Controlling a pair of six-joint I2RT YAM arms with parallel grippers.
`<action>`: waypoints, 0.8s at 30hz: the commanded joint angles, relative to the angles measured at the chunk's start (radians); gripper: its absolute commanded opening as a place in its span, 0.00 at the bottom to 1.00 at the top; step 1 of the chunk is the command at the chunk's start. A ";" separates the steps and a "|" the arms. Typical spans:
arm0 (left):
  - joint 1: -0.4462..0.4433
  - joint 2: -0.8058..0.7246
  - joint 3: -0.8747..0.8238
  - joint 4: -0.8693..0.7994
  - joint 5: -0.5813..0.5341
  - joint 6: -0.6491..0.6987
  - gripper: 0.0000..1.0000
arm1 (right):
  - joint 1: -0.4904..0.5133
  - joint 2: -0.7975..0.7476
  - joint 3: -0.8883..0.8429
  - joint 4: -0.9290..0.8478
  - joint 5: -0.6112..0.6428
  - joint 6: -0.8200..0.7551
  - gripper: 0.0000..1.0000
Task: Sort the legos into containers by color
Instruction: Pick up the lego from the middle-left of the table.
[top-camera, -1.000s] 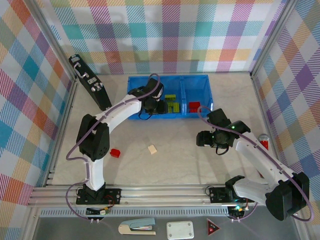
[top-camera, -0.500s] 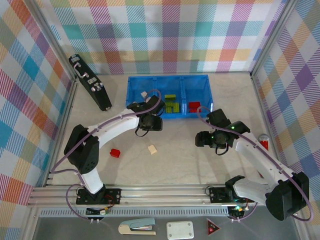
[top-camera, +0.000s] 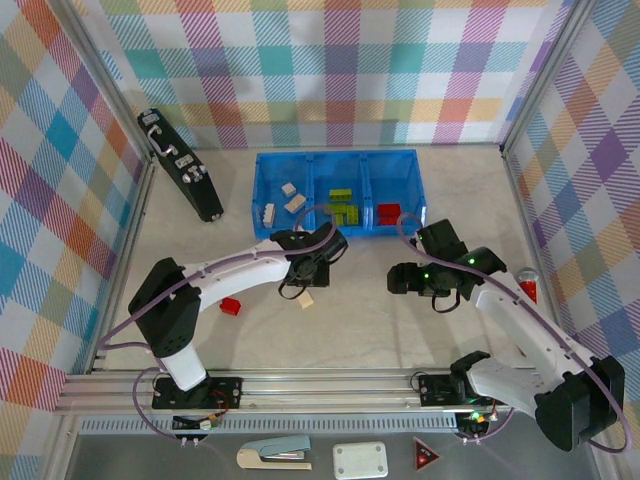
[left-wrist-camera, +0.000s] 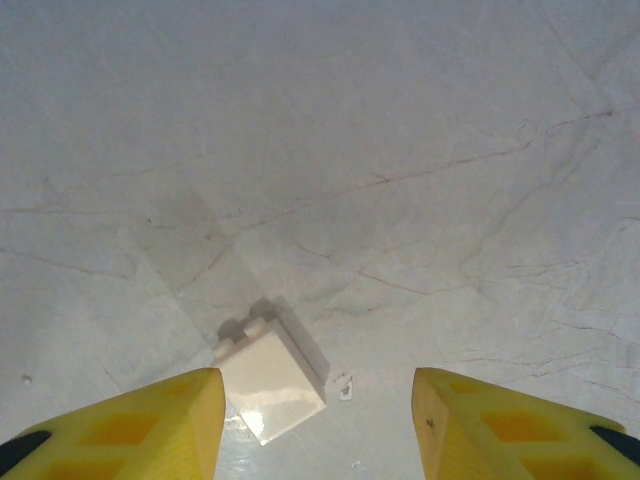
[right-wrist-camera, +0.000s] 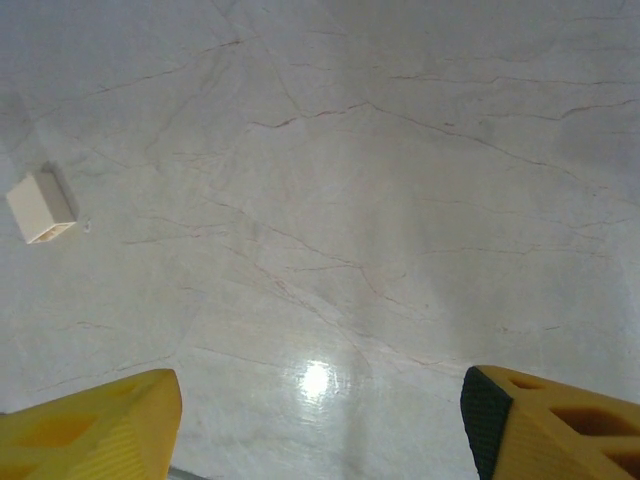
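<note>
One cream brick (top-camera: 305, 298) lies on the table (top-camera: 460, 200), out in front of the blue tray (top-camera: 335, 153). From the top view the left gripper (top-camera: 308, 272) hangs right over it and hides a bit of its edge. The dark gripper tips are hard to see there. In the left wrist view the same brick (left-wrist-camera: 270, 385) lies flat with its bumps pointing up and to the left. It sits just beside one yellow finger (left-wrist-camera: 130, 425), and I cannot tell if they touch. Both yellow fingers are cut off at the bottom of that picture. They are spread wide and hold nothing.

A red brick (top-camera: 231, 305) lies alone on the table, well to the left of the cream one.

The tray has three parts side by side. The left part (top-camera: 300, 172) has three cream bricks (top-camera: 296, 203), each lying apart from the others. The middle part (top-camera: 340, 172) has green bricks (top-camera: 345, 205) bunched close, too close to count. The right part (top-camera: 392, 175) has a red piece (top-camera: 388, 211) near its front wall. I cannot tell if that is one brick or more.

The right gripper (top-camera: 402, 278) hangs over bare table, right of the cream brick. Its yellow fingers (right-wrist-camera: 560, 420) are wide apart and hold nothing, and they are cut off too.

A black box (top-camera: 180, 175) leans at the far left.
</note>
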 joint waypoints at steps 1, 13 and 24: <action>-0.033 0.035 -0.016 -0.055 -0.043 -0.088 0.54 | 0.007 -0.017 -0.012 0.017 -0.053 -0.027 0.75; -0.064 0.041 -0.115 -0.053 -0.061 -0.214 0.61 | 0.010 -0.041 -0.019 0.032 -0.098 -0.039 0.75; -0.064 0.103 -0.143 0.041 -0.005 -0.209 0.59 | 0.019 -0.051 -0.018 0.028 -0.088 -0.037 0.75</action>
